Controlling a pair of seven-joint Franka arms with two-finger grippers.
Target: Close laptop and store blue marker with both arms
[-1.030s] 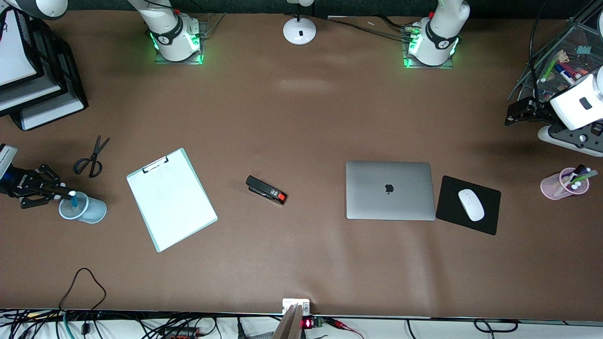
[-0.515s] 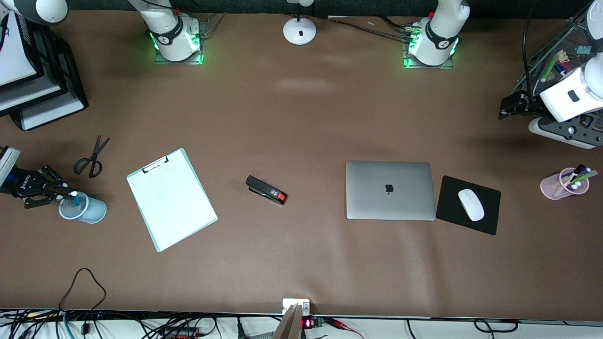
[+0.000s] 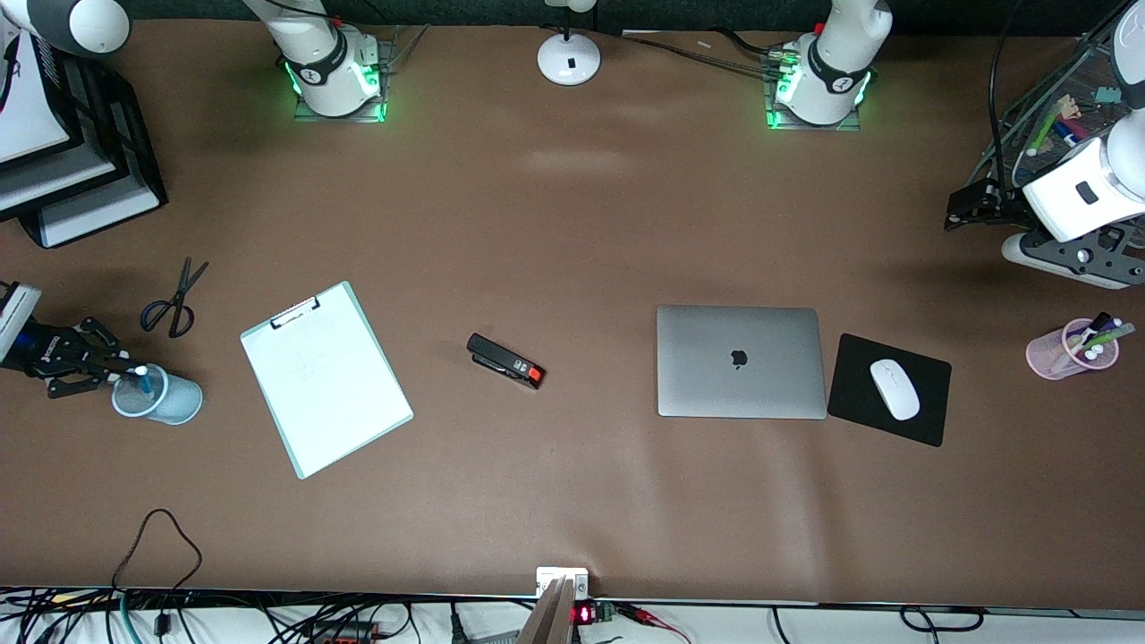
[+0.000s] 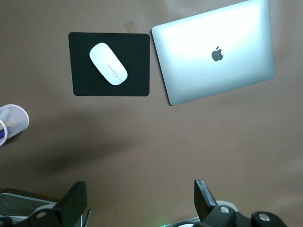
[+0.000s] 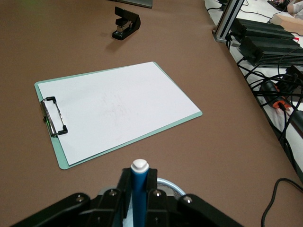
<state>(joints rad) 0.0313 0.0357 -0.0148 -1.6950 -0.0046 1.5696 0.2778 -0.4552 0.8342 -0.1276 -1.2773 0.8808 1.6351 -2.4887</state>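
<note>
- right gripper clamps the blue marker upright over the blue cup; lower it straight in before releasing.
- laptop lies closed (left gripper waits, jaws wide).

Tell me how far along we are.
Done: the laptop lies shut beside the mouse pad. In hand: the right gripper is shut on the blue marker, over the blue cup. Left: releasing it. The left gripper waits open.
</note>
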